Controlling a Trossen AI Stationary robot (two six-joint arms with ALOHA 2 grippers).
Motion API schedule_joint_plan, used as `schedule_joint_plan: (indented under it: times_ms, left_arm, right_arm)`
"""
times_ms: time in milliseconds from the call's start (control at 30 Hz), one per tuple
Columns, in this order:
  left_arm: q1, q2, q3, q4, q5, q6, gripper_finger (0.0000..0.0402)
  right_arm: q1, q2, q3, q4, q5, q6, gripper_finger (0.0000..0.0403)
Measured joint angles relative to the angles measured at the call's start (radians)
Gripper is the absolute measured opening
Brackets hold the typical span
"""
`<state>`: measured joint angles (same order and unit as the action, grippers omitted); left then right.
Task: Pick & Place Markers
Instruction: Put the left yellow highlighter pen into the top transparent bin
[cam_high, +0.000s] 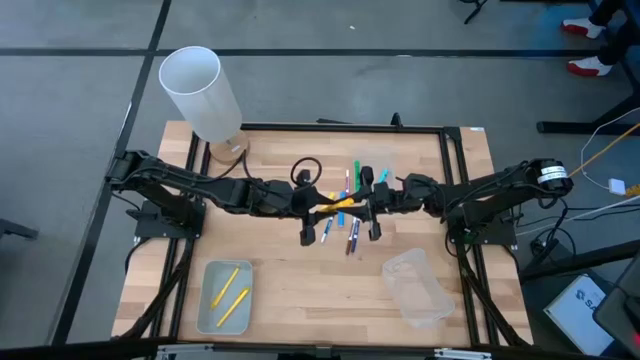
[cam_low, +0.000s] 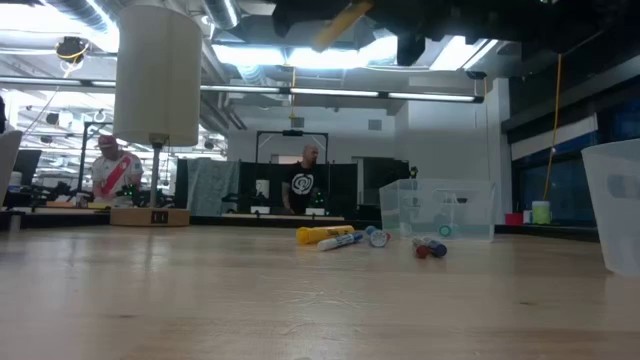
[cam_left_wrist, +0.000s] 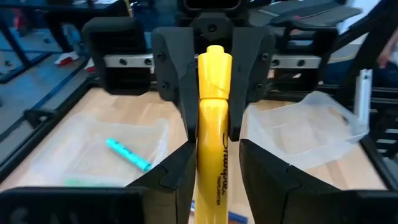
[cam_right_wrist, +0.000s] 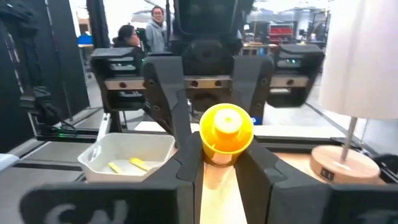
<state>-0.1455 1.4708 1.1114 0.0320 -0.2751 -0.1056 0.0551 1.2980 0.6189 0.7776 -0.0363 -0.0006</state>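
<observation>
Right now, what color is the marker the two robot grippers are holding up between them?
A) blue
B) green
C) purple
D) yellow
D: the yellow marker sits raised above the table between the left gripper and the right gripper, as both wrist views show.

Both arms reach inward, meeting mid-table; left gripper (cam_high: 318, 208) and right gripper (cam_high: 362, 204) face each other, jaws seemingly part-closed.

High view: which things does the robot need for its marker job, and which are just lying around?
For the job: yellow marker held up in the air; loose markers on the table; left tray holding two yellow markers; clear tray.
Just lying about: white lamp; black ring.
</observation>
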Motion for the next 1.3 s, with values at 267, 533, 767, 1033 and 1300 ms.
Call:
schedule_joint_plan:
  times_ms: [267, 533, 767, 1033, 1300]
  left_arm:
    - [0.008, -0.036, 0.000, -0.125, -0.022, -0.003, 0.0137]
    - [0.008, -0.139, 0.000, -0.367, -0.020, -0.059, 0.0139]
    - [0.013, -0.155, -0.002, -0.588, -0.104, -0.170, 0.0135]
    - [0.053, -0.228, -0.170, -0.509, -0.217, -0.286, 0.0134]
    - [0.069, -0.385, -0.400, -0.080, -0.020, -0.188, 0.0132]
  right_arm:
    - [-0.006, -0.004, 0.000, -0.076, 0.001, 0.040, 0.0070]
    - [-0.028, -0.005, 0.000, -0.145, 0.002, 0.090, 0.0070]
    - [-0.040, -0.006, 0.000, -0.201, 0.078, 0.153, 0.0070]
    - [-0.007, -0.006, 0.097, -0.457, 0.161, 0.174, 0.0070]
    - [0.023, -0.005, 0.100, -0.447, 0.228, 0.148, 0.0070]
